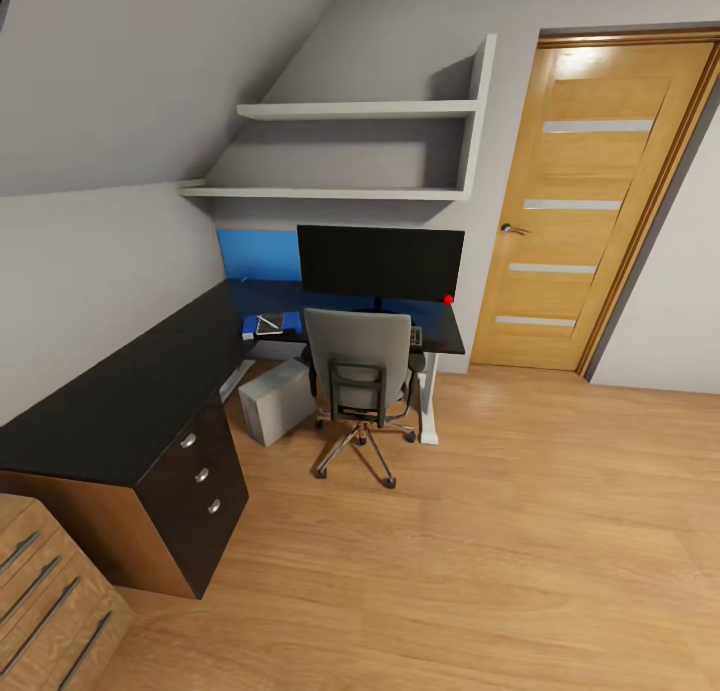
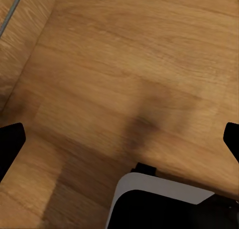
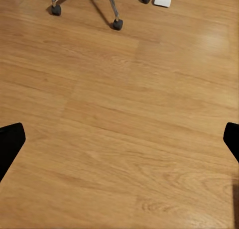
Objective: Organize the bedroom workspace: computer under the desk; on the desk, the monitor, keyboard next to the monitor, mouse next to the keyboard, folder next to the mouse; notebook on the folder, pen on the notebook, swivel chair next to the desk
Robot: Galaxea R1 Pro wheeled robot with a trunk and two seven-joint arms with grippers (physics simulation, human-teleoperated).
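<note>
The black L-shaped desk (image 1: 120, 401) runs along the left wall and turns under the shelves. The wide black monitor (image 1: 380, 261) stands on it. The blue folder (image 1: 290, 321) lies on the desk left of the swivel chair (image 1: 358, 356), with the dark notebook (image 1: 268, 324) on top. The chair's back hides most of the keyboard (image 1: 416, 335). The grey computer (image 1: 275, 401) sits on the floor at the desk's edge. The mouse is hidden, and the pen is too small to tell. My left gripper (image 2: 119, 139) and right gripper (image 3: 119, 139) hang open over bare floor.
A wooden door (image 1: 590, 201) stands shut at the right. White shelves (image 1: 350, 111) hang above the desk. A light wood cabinet (image 1: 50, 601) sits at the near left beside the dark drawer pedestal (image 1: 200, 481). The chair's casters (image 3: 117, 24) lie ahead of my right gripper.
</note>
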